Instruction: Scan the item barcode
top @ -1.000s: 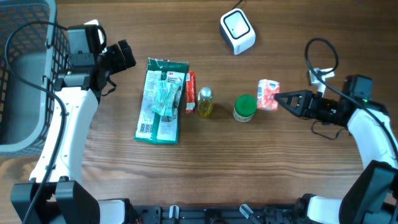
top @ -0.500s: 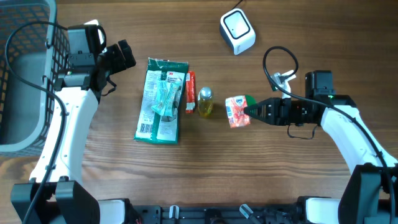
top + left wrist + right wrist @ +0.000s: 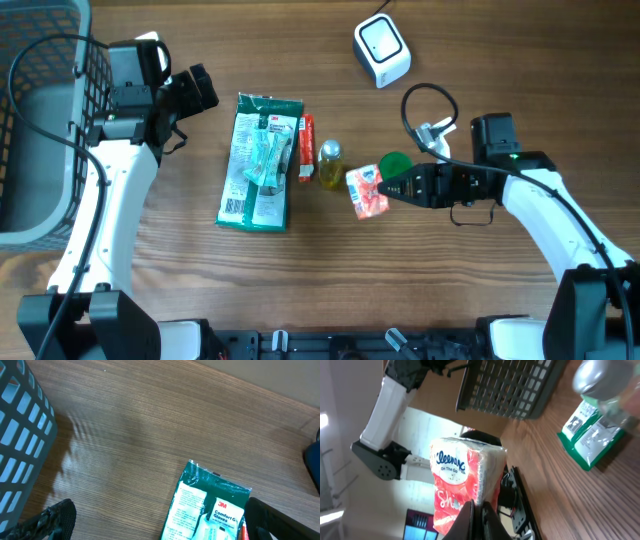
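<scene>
Gripping the tissue pack (image 3: 367,190), our right pincer (image 3: 386,188) is clamped on its edge above the tabletop (image 3: 450,290), beside the green jar (image 3: 396,162); the pack's long axis runs roughly near-to-far, crosswise to the fingers (image 3: 469,520). Our left pincer (image 3: 203,88) hangs open, empty. Pickup seems done; presenting it to the far scanner (image 3: 382,51) remains.

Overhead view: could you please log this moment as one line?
right claw: shut on red-and-white plastic tissue pack | left claw: open, empty

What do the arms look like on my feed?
White shells and black joints on the left arm and right arm; the left gripper and right gripper are black. A black cable loops off the right wrist near a small green light.
</scene>
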You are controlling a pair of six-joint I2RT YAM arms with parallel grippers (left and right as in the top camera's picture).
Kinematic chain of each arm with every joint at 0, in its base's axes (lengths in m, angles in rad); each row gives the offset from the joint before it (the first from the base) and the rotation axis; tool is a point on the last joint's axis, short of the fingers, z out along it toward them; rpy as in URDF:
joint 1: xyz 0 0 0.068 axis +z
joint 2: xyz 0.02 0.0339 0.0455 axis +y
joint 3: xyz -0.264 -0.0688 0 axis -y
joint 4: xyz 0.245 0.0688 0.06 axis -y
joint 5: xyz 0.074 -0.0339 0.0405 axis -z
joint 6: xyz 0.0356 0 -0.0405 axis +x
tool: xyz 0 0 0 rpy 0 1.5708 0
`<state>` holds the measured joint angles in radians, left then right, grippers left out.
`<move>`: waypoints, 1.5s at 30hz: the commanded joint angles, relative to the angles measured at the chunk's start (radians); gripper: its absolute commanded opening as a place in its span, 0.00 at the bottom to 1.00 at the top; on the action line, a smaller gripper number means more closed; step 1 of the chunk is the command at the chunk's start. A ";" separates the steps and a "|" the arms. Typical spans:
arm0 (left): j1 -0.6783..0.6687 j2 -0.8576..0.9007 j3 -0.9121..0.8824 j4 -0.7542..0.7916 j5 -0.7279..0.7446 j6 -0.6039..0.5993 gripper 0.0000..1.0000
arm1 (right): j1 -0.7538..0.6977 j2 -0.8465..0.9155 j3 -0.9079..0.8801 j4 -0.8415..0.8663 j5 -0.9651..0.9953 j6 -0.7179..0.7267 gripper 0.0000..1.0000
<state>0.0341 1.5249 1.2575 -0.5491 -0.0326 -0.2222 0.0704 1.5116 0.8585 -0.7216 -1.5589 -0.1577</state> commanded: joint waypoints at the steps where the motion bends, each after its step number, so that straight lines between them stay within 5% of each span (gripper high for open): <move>1: 0.004 0.000 0.006 0.002 -0.010 0.009 1.00 | 0.042 -0.006 -0.008 0.014 -0.064 -0.027 0.04; 33: 0.004 0.000 0.006 0.002 -0.010 0.009 1.00 | 0.084 -0.006 -0.008 0.130 -0.009 -0.013 0.04; 37: 0.004 0.000 0.006 0.002 -0.010 0.009 1.00 | 0.082 -0.006 -0.006 0.356 0.221 0.328 0.04; 45: 0.004 0.000 0.006 0.002 -0.010 0.009 1.00 | 0.075 -0.026 0.243 0.943 0.080 1.000 0.04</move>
<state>0.0341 1.5249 1.2575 -0.5465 -0.0326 -0.2218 0.1490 1.5116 0.9825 0.0952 -1.4094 0.5312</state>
